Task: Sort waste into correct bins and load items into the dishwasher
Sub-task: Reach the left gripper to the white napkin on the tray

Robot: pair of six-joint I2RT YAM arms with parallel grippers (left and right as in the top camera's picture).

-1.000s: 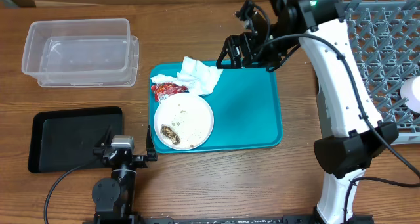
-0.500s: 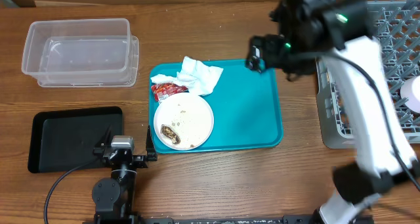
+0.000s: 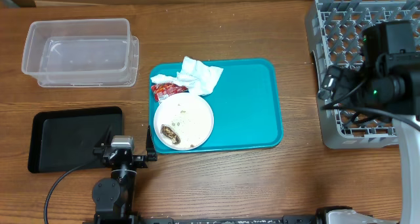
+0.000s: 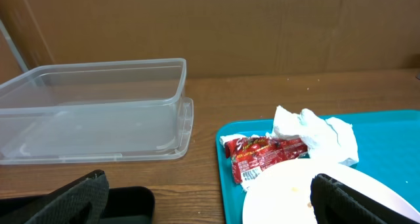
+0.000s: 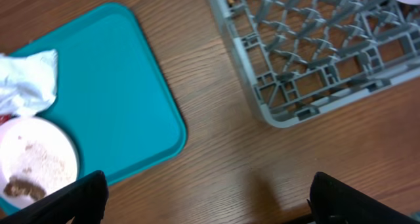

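Note:
A white plate [image 3: 184, 121] lies on the teal tray [image 3: 246, 106]. The plate holds a brown food scrap [image 3: 170, 132] and some rice grains. A crumpled white napkin [image 3: 200, 76] and a red wrapper [image 3: 167, 89] lie on the tray next to the plate. They also show in the left wrist view, the napkin [image 4: 315, 133] and the wrapper [image 4: 262, 155]. The grey dish rack [image 3: 348, 27] stands at the right. My right arm [image 3: 387, 86] hangs over the rack's front left part. My right gripper [image 5: 210, 198] is open and empty above bare table. My left gripper [image 3: 123, 153] is open and empty near the table's front edge. Bowls, cup and chopsticks are hidden.
The clear tub [image 3: 79, 53] stands at the back left. The black tray [image 3: 72, 138] lies in front of it, just left of my left gripper. A strip of bare wood runs between the teal tray and the rack's corner [image 5: 282, 115].
My right arm has swung from above the teal tray's far edge to the right, over the dish rack. The left arm and the things on the tray have not moved.

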